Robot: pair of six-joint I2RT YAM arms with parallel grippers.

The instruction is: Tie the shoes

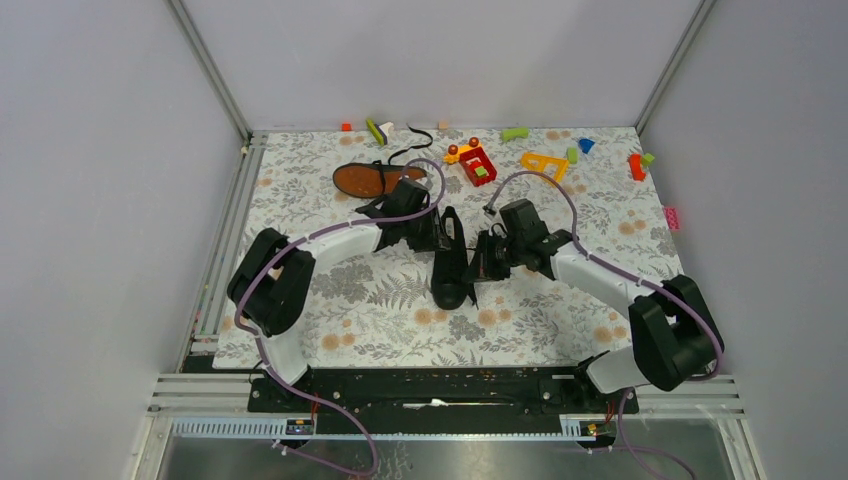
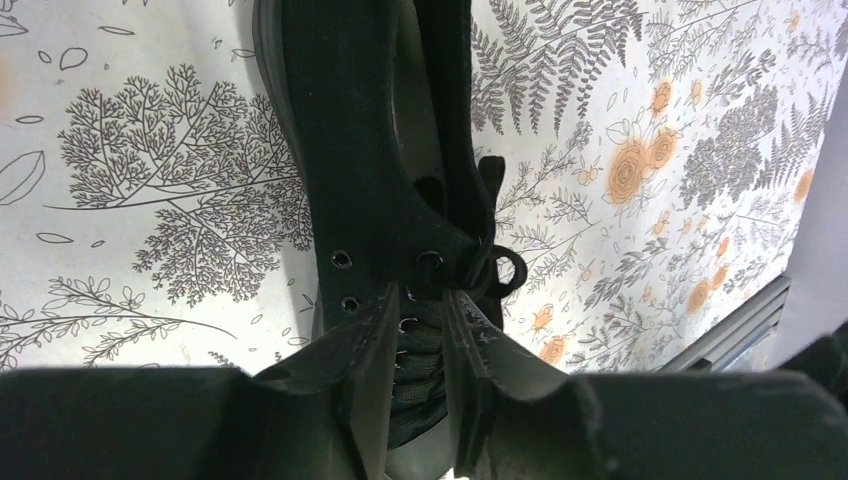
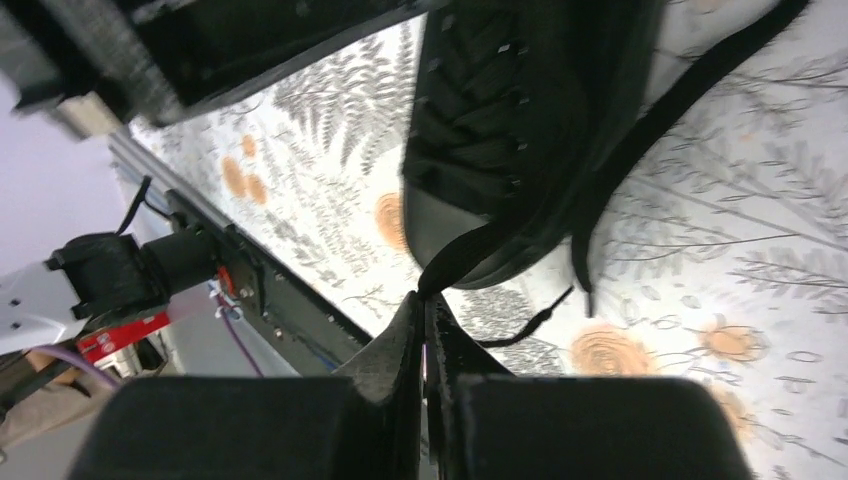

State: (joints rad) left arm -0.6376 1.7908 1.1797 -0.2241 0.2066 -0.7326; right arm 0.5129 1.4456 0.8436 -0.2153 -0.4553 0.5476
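Right gripper (image 3: 425, 318) is pinched tight on a thin black lace (image 3: 470, 250) of the black low-top sneaker (image 1: 450, 262), which sits on the floral surface (image 1: 380, 300) between both arms. Left gripper (image 2: 420, 312) is narrow over its eyelets, and it's hard to tell if it's gripping anything. Second sneaker (image 1: 365, 180) lies behind, orange-brown sole showing.

One black low-top sneaker (image 1: 450, 262) stands upright on its sole at the middle of the counter (image 1: 340, 300), with the toe toward 6 o'clock and the heel toward 12. It has small metal eyelets (image 2: 341, 259), its lacing is slack and untied, and one thin lace end (image 3: 470, 255) is drawn taut away from the toe. The second sneaker (image 1: 372, 180) lies at 10 o'clock from the first. It is turned over with its flat orange-brown sole up, and a loose lace (image 1: 415, 140) trails toward 1 o'clock.
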